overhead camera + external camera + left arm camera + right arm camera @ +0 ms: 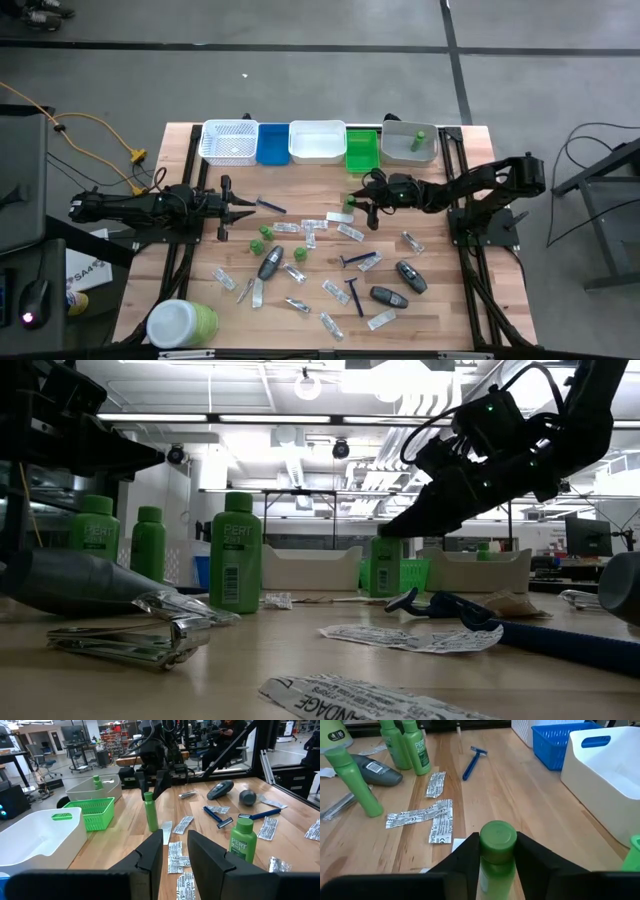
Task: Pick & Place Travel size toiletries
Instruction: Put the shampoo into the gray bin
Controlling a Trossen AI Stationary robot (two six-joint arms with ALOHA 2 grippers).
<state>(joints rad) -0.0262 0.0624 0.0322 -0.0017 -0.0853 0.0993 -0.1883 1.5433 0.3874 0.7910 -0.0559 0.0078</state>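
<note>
Travel size toiletries lie scattered on the wooden table: small green bottles [260, 238], flat sachets [335, 290], dark grey oval pieces [410, 276] and blue razors [358, 260]. One small green bottle [150, 815] stands upright on its base near the green tray [362, 150], with my right gripper [351, 204] shut on its top. My left gripper [240, 207] waits at the table's left side, open with nothing between its fingers. My right gripper pinches the small green bottle's round cap [497, 840] between its two fingers, one on each side. The fingers [161, 779] come slanting down from the table's right side. The bottle stays upright with its base [151, 828] on the table.
A row of trays lines the far edge: white mesh basket [230, 140], blue tray [271, 143], white tray [317, 140], green tray, and a grey tray [409, 143] holding a green bottle. A big green jar with a white lid [183, 323] stands at the near left corner.
</note>
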